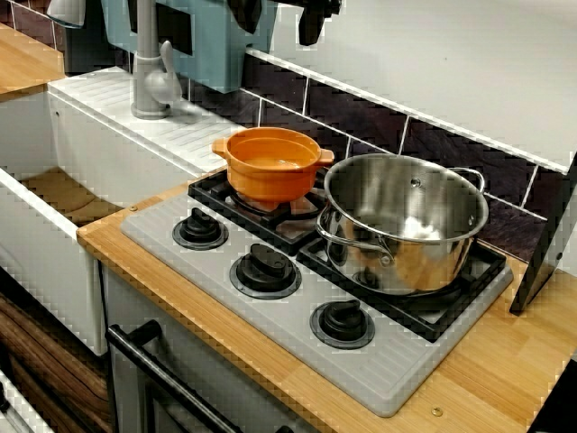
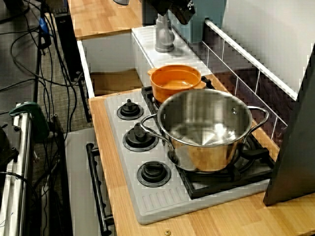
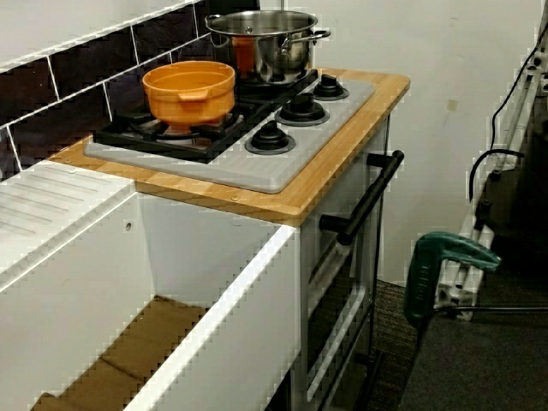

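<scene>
On the stove's rear left burner sits an orange pot point(image 1: 270, 176), upright and lidless. Just beside it on the right stands a larger steel pot point(image 1: 406, 248), also open; one orange handle comes so near the steel rim that I cannot tell whether they touch. Three black knobs point(image 1: 264, 269) run along the front of the grey stove top point(image 1: 379, 374), with the oven door handle point(image 1: 162, 379) below them. Left of the stove lies the ribbed white drainboard point(image 1: 117, 108), carrying a grey tap point(image 1: 151, 81), and in front of that is the deep white sink point(image 1: 36, 194). A dark panel point(image 1: 545, 239) leans against the wall at the far right of the wooden counter point(image 1: 505, 361).

Only the dark lower tip of the claw point(image 1: 311, 20) shows, cut off by the upper edge in the view from the stove's front. It hangs high above the orange pot, touching nothing visible. It is open.
</scene>
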Tool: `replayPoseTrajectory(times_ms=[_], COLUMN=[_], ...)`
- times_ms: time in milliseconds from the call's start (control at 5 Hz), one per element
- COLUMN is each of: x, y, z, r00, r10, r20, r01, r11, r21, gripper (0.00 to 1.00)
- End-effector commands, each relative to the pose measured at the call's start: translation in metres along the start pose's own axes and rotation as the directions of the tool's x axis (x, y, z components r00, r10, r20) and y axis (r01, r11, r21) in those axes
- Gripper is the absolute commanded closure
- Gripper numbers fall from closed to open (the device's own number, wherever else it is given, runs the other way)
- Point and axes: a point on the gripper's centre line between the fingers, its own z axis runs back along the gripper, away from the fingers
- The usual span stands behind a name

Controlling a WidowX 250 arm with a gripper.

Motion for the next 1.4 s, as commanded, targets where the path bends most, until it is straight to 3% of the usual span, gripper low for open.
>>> replayPoseTrajectory(times_ms=[0, 200, 600, 800, 1000, 1200], x=[0.017, 0.023, 0.022, 0.022, 0.024, 0.024], y=[0.021, 0.024, 0.011, 0.006, 0.006, 0.01], z=[0.036, 0.03, 0.015, 0.008, 0.006, 0.011], r00=[0.987, 0.978, 0.942, 0.942, 0.969, 0.998], r10=[0.073, 0.108, 0.125, 0.112, 0.1, 0.035], r20=[0.146, 0.177, 0.312, 0.317, 0.225, 0.06], r01=[-0.059, -0.095, -0.183, -0.191, -0.153, -0.043], r11=[0.994, 0.992, 0.969, 0.955, 0.961, 0.99], r21=[-0.095, -0.08, 0.166, 0.228, 0.23, 0.135], gripper=[0.0, 0.0, 0.0, 0.0, 0.0, 0.0])
